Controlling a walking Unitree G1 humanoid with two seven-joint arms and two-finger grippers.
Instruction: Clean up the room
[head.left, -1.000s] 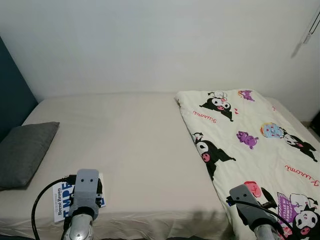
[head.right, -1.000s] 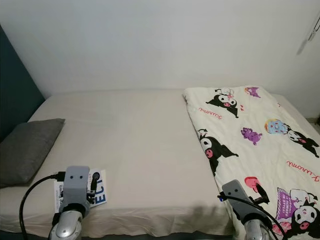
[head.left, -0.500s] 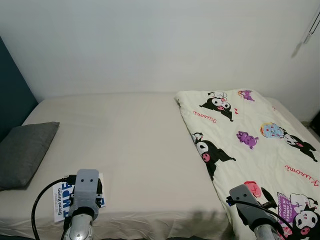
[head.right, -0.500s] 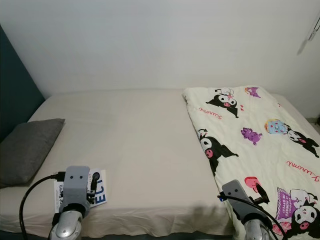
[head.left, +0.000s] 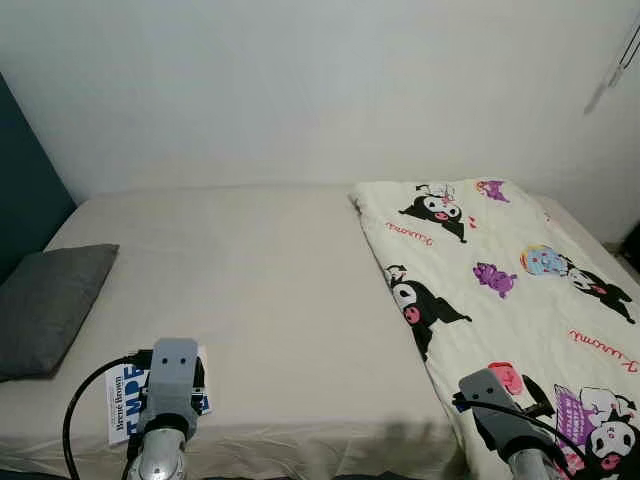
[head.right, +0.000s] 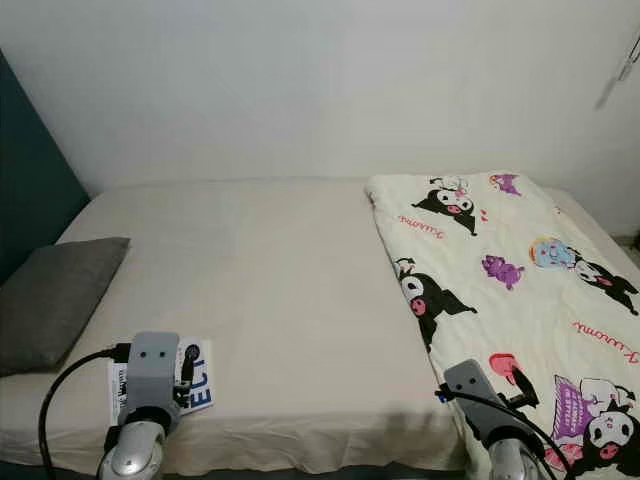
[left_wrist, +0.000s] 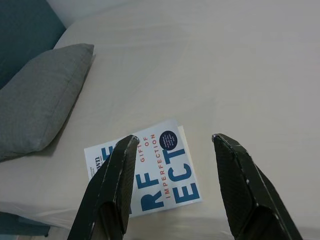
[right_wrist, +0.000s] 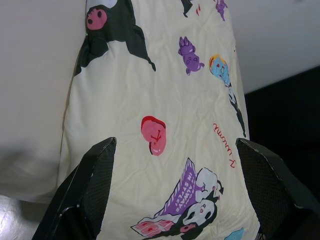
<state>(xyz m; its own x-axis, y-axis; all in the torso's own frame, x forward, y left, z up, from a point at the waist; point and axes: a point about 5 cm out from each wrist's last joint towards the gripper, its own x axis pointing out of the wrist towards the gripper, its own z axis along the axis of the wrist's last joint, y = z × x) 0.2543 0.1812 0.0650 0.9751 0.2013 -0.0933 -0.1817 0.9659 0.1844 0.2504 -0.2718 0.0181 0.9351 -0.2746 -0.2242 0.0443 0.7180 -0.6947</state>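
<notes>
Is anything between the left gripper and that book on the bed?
Nothing visible. The left gripper hangs open directly over the book, which lies flat on the bare sheet near the bed's front edge. The grey pillow sits off to one side, apart from the book.

A wide bed (head.left: 270, 290) takes up most of the room, its mattress covered by a smooth beige fitted sheet. Behind it stands a plain white wall (head.left: 320, 90), evenly lit and bare. On the left, a dark teal wall or headboard panel (head.left: 25, 190) runs along the bed's side. At the upper right corner a thin pale cord or rod (head.left: 625, 50) hangs against the wall and throws a soft grey shadow beside it. Past the bed's right edge the space falls dark (right_wrist: 285, 115). Below the bed's near edge, a strip of pale glossy floor (right_wrist: 20, 220) catches the light.
</notes>
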